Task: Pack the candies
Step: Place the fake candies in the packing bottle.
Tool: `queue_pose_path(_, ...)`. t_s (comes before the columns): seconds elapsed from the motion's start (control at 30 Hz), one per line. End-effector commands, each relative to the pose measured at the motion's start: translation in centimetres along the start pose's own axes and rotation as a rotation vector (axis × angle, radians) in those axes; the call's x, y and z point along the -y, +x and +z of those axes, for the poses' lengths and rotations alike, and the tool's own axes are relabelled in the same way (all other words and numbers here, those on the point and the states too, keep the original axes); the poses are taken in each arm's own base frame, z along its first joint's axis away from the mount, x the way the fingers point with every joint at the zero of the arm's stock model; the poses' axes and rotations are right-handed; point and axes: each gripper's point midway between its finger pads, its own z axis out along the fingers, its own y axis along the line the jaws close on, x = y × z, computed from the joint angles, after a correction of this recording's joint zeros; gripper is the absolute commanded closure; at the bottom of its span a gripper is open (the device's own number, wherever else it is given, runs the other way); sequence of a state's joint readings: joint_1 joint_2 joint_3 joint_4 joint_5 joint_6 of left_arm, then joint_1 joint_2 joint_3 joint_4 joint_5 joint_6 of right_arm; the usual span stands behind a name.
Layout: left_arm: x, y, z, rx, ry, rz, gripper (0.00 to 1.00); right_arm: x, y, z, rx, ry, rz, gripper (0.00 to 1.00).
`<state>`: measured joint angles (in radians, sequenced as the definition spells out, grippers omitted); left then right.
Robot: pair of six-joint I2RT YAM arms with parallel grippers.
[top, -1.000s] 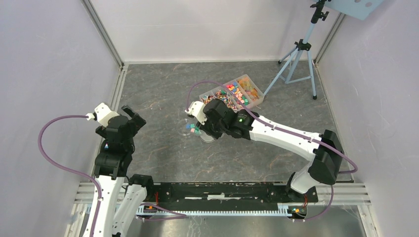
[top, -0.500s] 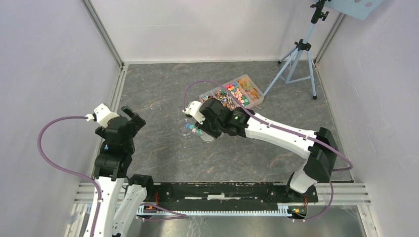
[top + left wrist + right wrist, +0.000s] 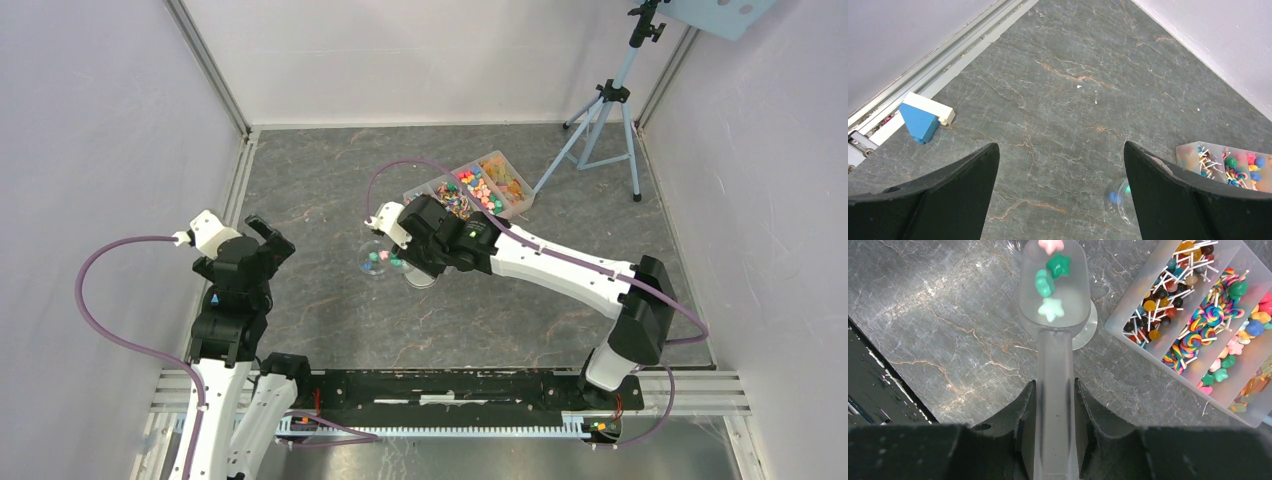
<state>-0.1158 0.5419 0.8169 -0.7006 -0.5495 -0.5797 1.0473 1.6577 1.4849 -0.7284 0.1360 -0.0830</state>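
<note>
Marbled table [image 3: 330, 200] holds tray [image 3: 1115, 324] of candies [image 3: 478, 190], tripod [image 3: 605, 110], perhaps a cup [image 3: 1120, 200].

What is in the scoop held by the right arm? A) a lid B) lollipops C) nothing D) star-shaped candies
D: the right wrist view shows pink, green and mint star-shaped candies lying in the bowl of the scoop.

Star candies [image 3: 1044, 282] in frosted scoop [image 3: 1054, 370]
</note>
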Motion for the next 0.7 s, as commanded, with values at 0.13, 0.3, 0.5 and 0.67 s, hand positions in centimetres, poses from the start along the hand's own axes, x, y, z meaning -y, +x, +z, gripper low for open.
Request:
queue_pose_path(0.13,0.09,-1.13,-0.03,0.05,0.0,-0.012,0.0,0.38,-2.26,-0.95,0.04,0.025,-0.003,1.0)
queue_pose_path(0.3,0.06,-1.16,-0.03,0.051,-0.002,-0.011,0.0,0.4,-2.49,-1.07,0.038,0.027,-0.007,1.0)
queue_pose_path(0.5,0.08,-1.06,-0.01,0.048,-0.002,-0.009,0.0,0.47,-2.67,-1.22,0.033,0.029,-0.009,1.0)
queue_pose_path(0.67,0.19,-1.07,-0.02,0.047,0.001,-0.009,0.0,0.67,-3.02,-1.78,0.046,0.031,-0.022,1.0)
